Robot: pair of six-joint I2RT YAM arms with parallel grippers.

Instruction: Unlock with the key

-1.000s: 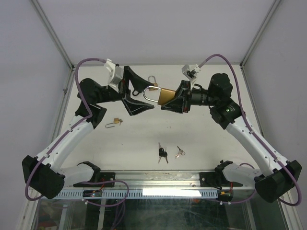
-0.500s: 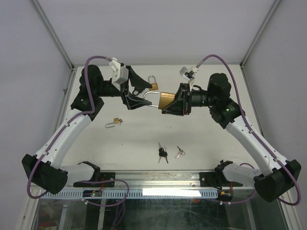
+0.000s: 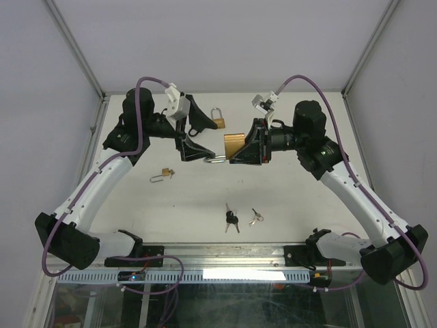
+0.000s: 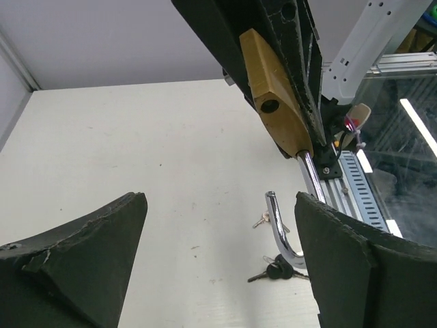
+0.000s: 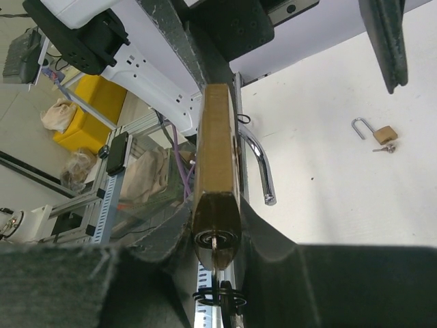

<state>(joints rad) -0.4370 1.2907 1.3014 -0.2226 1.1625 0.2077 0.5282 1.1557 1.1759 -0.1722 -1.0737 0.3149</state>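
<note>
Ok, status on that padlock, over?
Right gripper shut on padlock, key in keyhole. Shackle sprung, one end free. Left gripper open, shackle between its fingers. Nothing in the way.

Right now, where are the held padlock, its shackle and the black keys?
held padlock (image 4: 276,102): left wrist view, brass body.
shackle (image 4: 276,222): left wrist view, free leg.
black keys (image 3: 231,218): top external view, key heads.

White table (image 3: 293,198), pale grey walls (image 3: 225,41) — 2 aluminium corner posts (image 3: 75,48), bright light strip (image 3: 242,275) at near edge
</note>
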